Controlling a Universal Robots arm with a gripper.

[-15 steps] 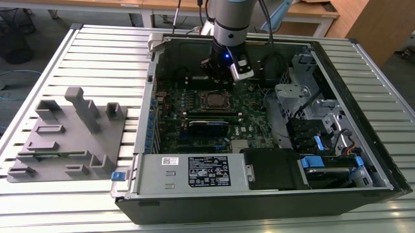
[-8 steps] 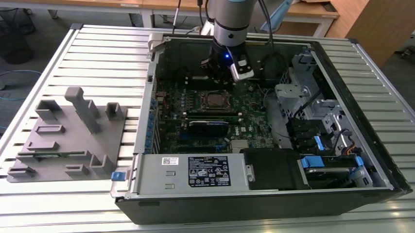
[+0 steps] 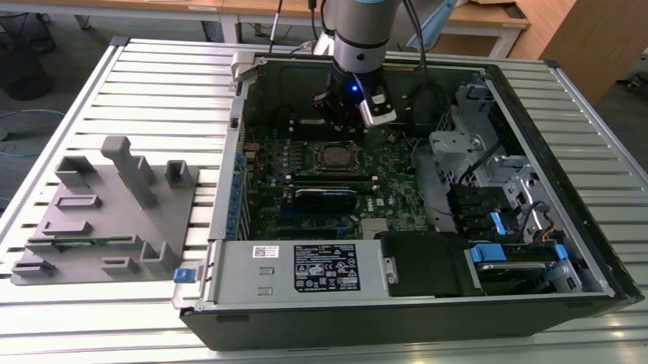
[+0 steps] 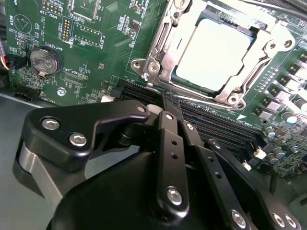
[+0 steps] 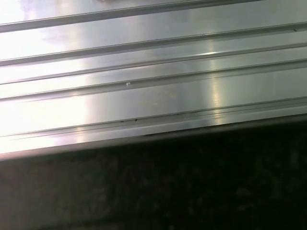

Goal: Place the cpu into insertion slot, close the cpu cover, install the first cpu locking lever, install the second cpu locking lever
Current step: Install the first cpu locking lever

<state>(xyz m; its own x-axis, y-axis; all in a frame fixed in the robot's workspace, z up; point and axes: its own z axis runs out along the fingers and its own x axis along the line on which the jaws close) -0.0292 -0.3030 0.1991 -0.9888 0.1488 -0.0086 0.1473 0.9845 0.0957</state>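
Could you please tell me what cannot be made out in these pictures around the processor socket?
- Socket contacts: second wrist view, covered by the chip and cover.
- Whether the gripper touches anything: second wrist view, the gripper itself hides the spot.
- Chip versus cover: exterior view, too small to tell apart.
- Motherboard far edge: exterior view, hidden behind the arm.
- Dark area: first wrist view, too dark to identify.

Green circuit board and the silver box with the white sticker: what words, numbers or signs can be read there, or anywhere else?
Black label on the power supply: white print and symbols, too small to read.
Small sticker beside it: too small to read.
White lettering on the motherboard around the coin cell battery: small and tilted, not surely readable.
Slatted metal table in the first wrist view: no text.
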